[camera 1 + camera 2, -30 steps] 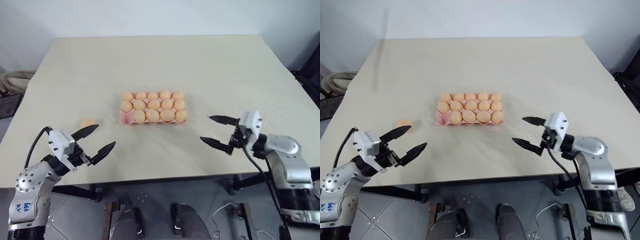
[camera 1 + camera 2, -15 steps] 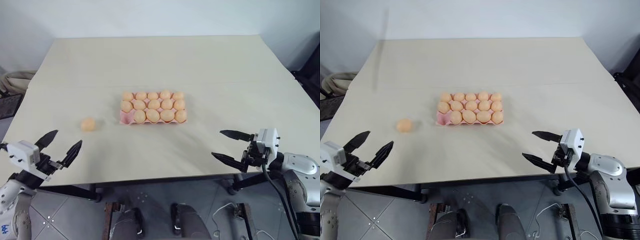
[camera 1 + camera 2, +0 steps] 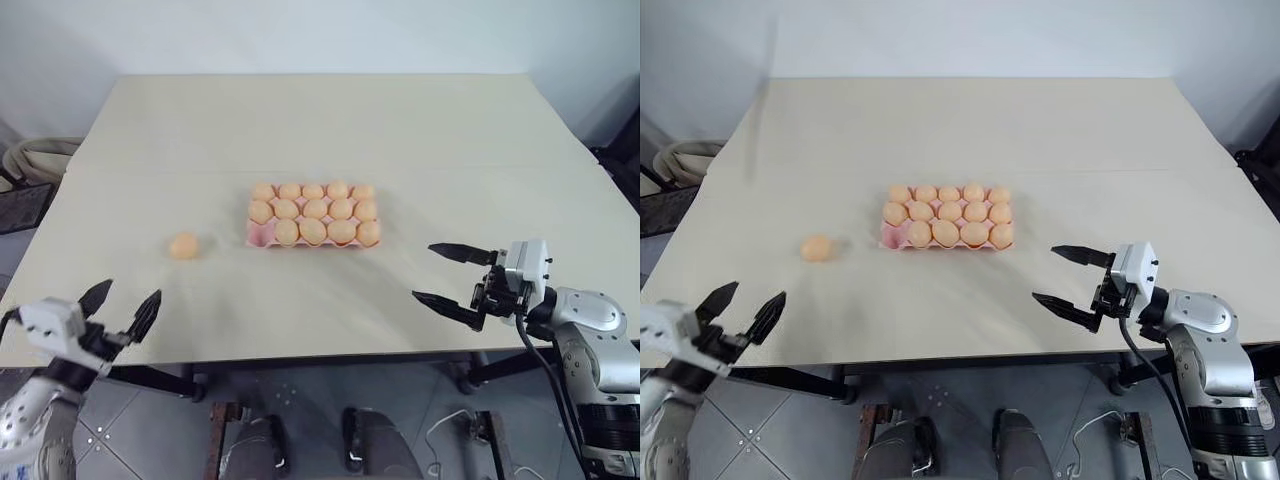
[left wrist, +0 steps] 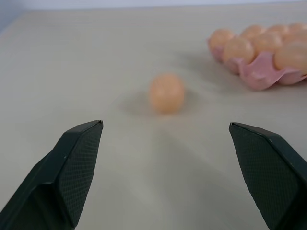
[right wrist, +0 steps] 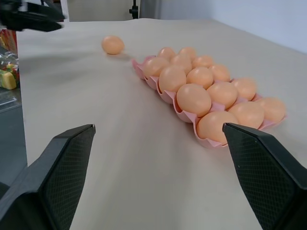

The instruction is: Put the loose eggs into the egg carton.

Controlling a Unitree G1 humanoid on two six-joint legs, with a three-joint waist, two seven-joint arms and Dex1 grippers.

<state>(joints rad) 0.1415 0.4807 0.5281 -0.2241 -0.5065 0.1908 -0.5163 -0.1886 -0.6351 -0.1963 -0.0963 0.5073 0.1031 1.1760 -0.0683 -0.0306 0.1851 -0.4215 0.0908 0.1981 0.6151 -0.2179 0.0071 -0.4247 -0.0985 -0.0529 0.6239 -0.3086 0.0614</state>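
**One loose egg ahead of the left tool; one cup left to fill**

The left tool is seen at the near left edge of the surface, its two black fingers spread wide and nothing held between them. From that tool the single loose egg lies straight ahead, farther onto the surface and a little toward the centre; in the left wrist view the egg is framed between the two open fingers, well apart from both and touched by neither. The egg looks nearly round from here, so its long axis cannot be made out with any confidence.

The right tool is held over the near right edge, also wide open and empty, pointing across toward the centre. It is judged to be much the farther of the two from the loose egg, with the egg carton lying between them, so the pick falls naturally to the left arm.

Beyond the loose egg and to its right sits the pink carton, its long side running left to right. Fourteen eggs are counted in it, in three rows; one cup, at the near left corner, is seen empty, and it is the corner nearest the loose egg. One loose egg, one carton and two tools are counted in all.
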